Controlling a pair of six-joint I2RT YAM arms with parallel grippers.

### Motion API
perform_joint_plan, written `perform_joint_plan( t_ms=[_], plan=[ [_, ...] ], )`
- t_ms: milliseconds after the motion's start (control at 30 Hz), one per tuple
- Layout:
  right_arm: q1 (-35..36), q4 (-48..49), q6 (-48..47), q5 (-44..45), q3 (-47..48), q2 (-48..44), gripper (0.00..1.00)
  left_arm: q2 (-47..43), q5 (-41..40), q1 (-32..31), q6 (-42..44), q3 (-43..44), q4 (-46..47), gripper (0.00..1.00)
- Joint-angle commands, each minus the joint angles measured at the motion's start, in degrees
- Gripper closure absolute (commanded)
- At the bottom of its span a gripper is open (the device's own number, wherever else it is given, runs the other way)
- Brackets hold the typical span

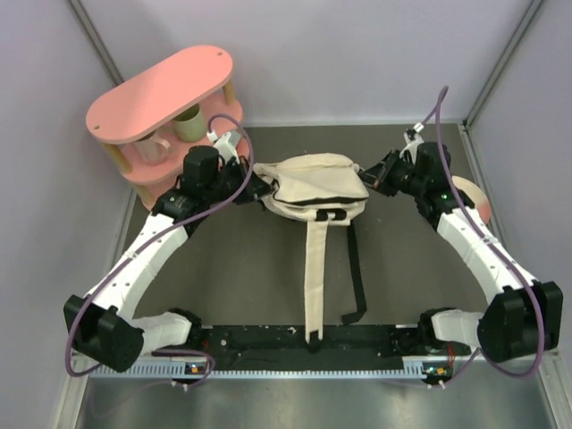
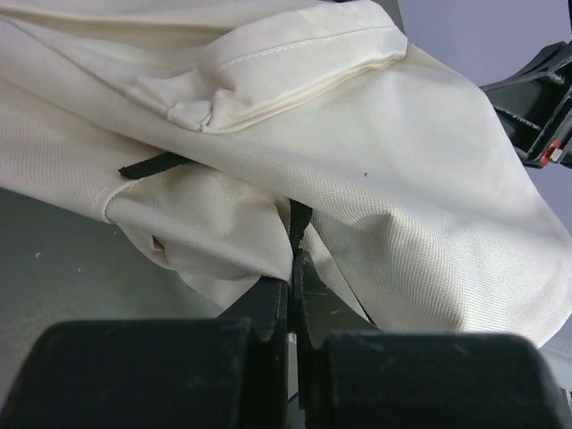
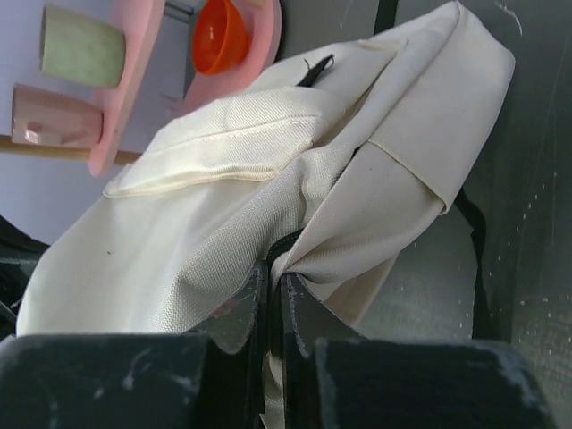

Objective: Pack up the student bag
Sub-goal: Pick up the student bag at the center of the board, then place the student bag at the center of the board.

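Note:
The student bag (image 1: 313,183), a cream canvas backpack with black trim, hangs bunched between my grippers above the back middle of the dark table. Its long cream strap (image 1: 315,277) and a black strap (image 1: 357,268) trail toward the near edge. My left gripper (image 1: 256,189) is at the bag's left end. In the left wrist view that gripper (image 2: 292,268) is shut on the bag's (image 2: 357,161) edge, by a black trim strip. My right gripper (image 1: 368,175) is at the bag's right end. The right wrist view shows it (image 3: 275,273) shut on a fold of the bag (image 3: 232,179).
A pink two-tier stand (image 1: 165,85) occupies the back left corner, holding a green cup (image 1: 188,123) and a pink mug (image 1: 152,147). An orange bowl (image 3: 219,36) sits on its lower tier. A pale round object (image 1: 475,198) lies behind the right arm. Walls close three sides.

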Motion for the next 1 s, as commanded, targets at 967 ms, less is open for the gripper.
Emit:
perform_joint_plan(
  t_ms=[967],
  plan=[
    [-5.3,16.2,0.3,-11.2,-15.0,-3.3,1.0,0.9,10.0,0.7,-0.7,-21.0,25.8,1.0]
  ],
)
